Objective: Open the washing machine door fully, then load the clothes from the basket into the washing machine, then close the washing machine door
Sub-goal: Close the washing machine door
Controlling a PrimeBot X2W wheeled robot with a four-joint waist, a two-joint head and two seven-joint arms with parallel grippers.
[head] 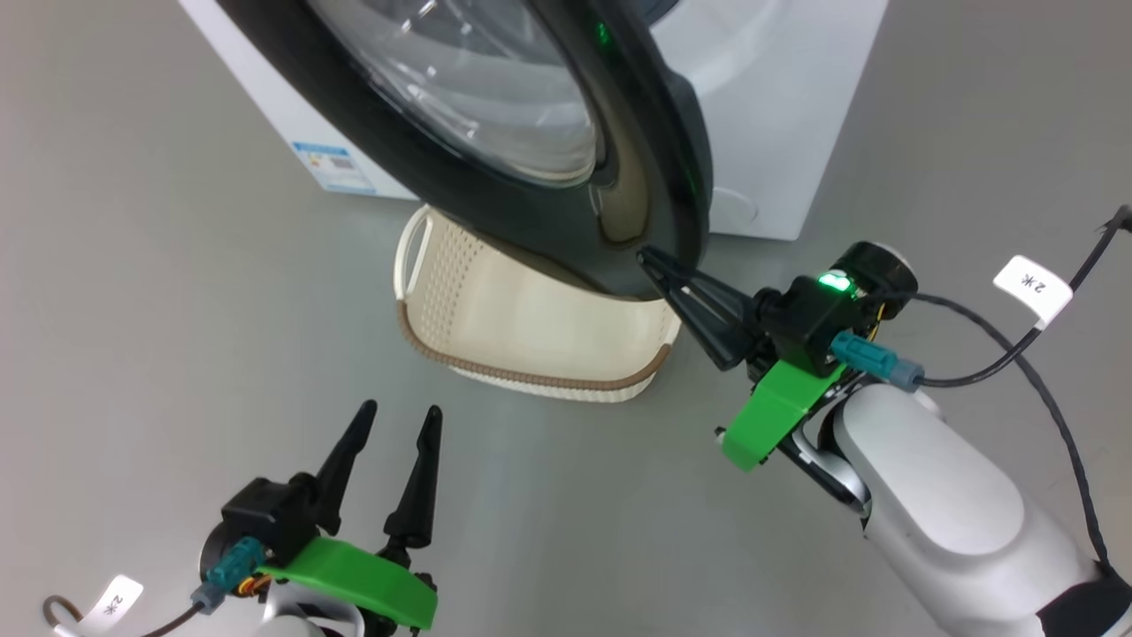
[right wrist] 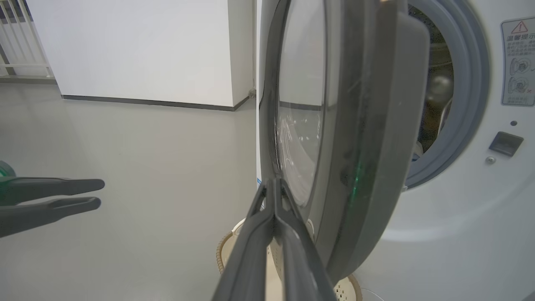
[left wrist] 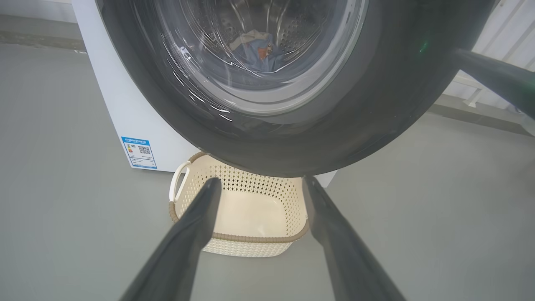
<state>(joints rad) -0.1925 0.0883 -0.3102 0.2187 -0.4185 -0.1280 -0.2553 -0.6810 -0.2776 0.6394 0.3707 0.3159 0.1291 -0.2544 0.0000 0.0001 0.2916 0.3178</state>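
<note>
The white washing machine (head: 778, 115) stands at the top with its black door (head: 495, 203) swung partly open, hanging over the basket (head: 531, 318). The basket looks empty in the left wrist view (left wrist: 246, 209). Light blue and cream clothes (left wrist: 255, 48) lie in the drum, seen through the door's glass. My right gripper (head: 650, 261) is shut with nothing in it, its tips against the door's outer face near the lower edge (right wrist: 273, 182). My left gripper (head: 398, 416) is open and holds nothing, raised above the floor short of the basket (left wrist: 261, 180).
A blue energy label (head: 336, 168) marks the machine's lower left corner. The grey gasket (right wrist: 472, 104) and the latch slot (right wrist: 505, 144) show behind the door. Grey floor (head: 133, 310) spreads to the left. A white wall (right wrist: 146, 50) stands beyond.
</note>
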